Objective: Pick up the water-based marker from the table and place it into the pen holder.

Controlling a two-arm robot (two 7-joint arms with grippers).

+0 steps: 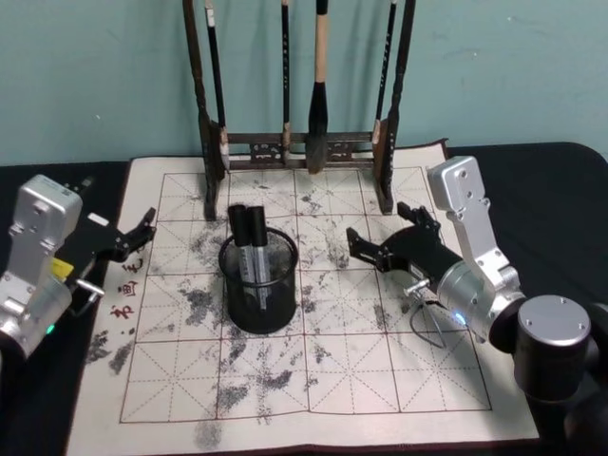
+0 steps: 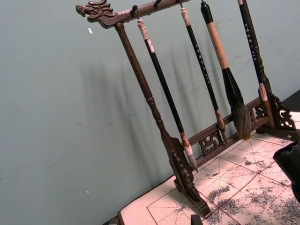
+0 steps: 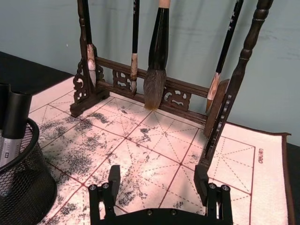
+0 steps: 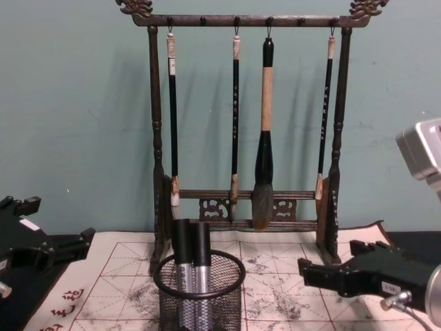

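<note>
The black mesh pen holder [image 1: 258, 285] stands on the cream mat [image 1: 380, 380] left of centre, seen also in the chest view [image 4: 200, 296]. Two water-based markers [image 1: 249, 236] with black caps and grey barrels stand upright inside it [image 4: 191, 258] [image 3: 11, 123]. My right gripper [image 1: 378, 239] hangs open and empty just right of the holder, low over the mat [image 3: 157, 183] [image 4: 324, 272]. My left gripper [image 1: 141, 237] rests open and empty at the mat's left edge [image 4: 65, 247].
A tall dark wooden rack [image 1: 299, 142] with several hanging brushes stands at the back of the mat [image 4: 248, 138] [image 2: 187, 117] [image 3: 159, 70]. A teal wall rises behind it. Dark tabletop [image 1: 560, 180] borders the mat on both sides.
</note>
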